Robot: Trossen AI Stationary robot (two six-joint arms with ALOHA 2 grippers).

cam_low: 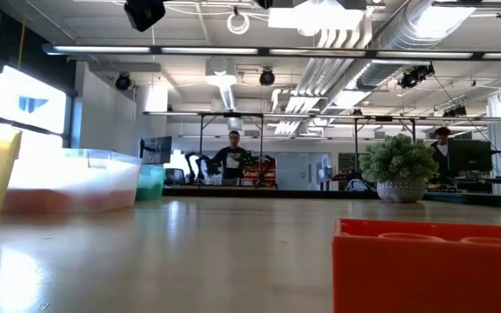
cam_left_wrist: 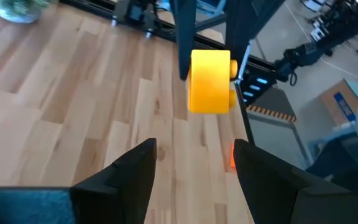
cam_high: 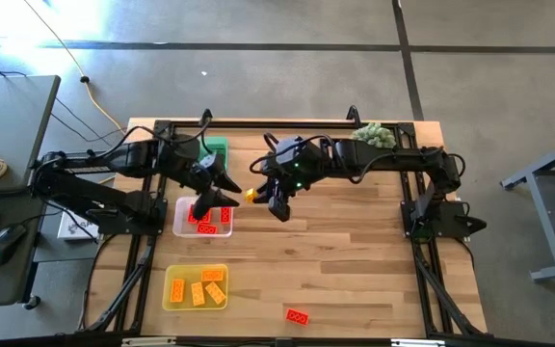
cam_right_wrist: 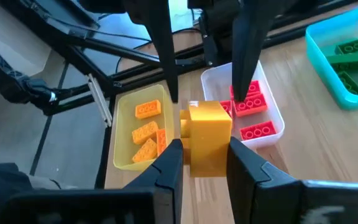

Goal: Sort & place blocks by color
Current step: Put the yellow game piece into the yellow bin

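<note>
Desk (cam_high: pixel 355 260): wooden, carries three trays near its left edge.
Yellow tray (cam_high: pixel 171 299): holds orange-yellow blocks (cam_high: pixel 200 287).
Clear tray (cam_high: pixel 183 207): holds red blocks (cam_high: pixel 208 220).
Green tray (cam_high: pixel 222 146): at the far edge.
Right pincer (cam_right_wrist: pixel 206 163): mid-desk, pinching one yellow block (cam_right_wrist: pixel 207 134), lifted, probably for the yellow tray.
Left pincer (cam_left_wrist: pixel 194 165): spread, over the clear tray.
Stray red block (cam_high: pixel 298 315): near edge, unsorted.

A grey concrete floor (cam_high: pixel 287 58) surrounds the table; ceiling ducts (cam_low: pixel 381 35) run overhead.
</note>
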